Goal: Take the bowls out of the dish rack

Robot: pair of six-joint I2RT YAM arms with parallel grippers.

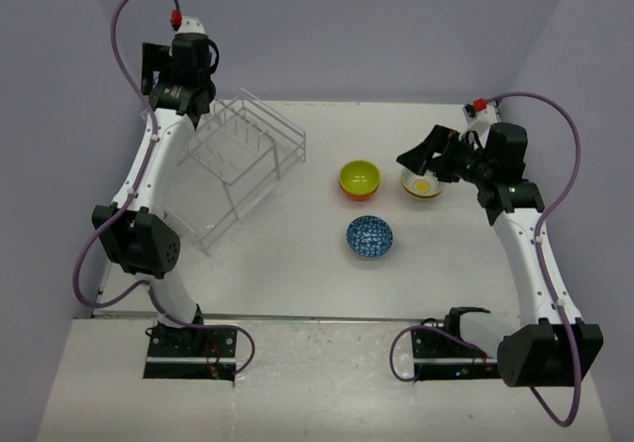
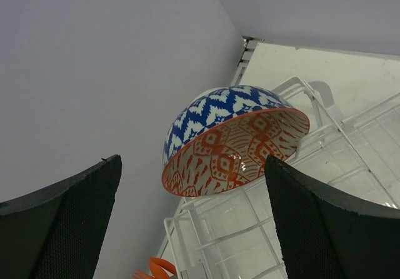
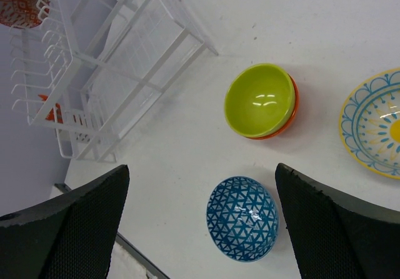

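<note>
The dish rack [image 1: 243, 160] stands at the left of the table. A red-patterned bowl [image 2: 234, 142], blue and white outside, rests tilted on the rack's far end; it also shows in the right wrist view [image 3: 19, 4]. My left gripper [image 2: 192, 166] is open, and the bowl lies just ahead between its fingers, untouched. In the top view the left gripper [image 1: 186, 100] hovers over that end and hides the bowl. A lime-green bowl [image 1: 359, 175] sits nested in the orange-red bowl [image 3: 292, 111]. A blue-patterned bowl [image 1: 369, 236] and a yellow-rimmed bowl [image 3: 375, 122] sit on the table. My right gripper [image 3: 201, 166] is open and empty above them.
A small orange object [image 3: 53, 110] lies low in the rack's left end and also shows in the left wrist view [image 2: 153, 268]. Purple walls close in the table at the left, back and right. The rack [image 3: 106, 60] otherwise holds bare dividers.
</note>
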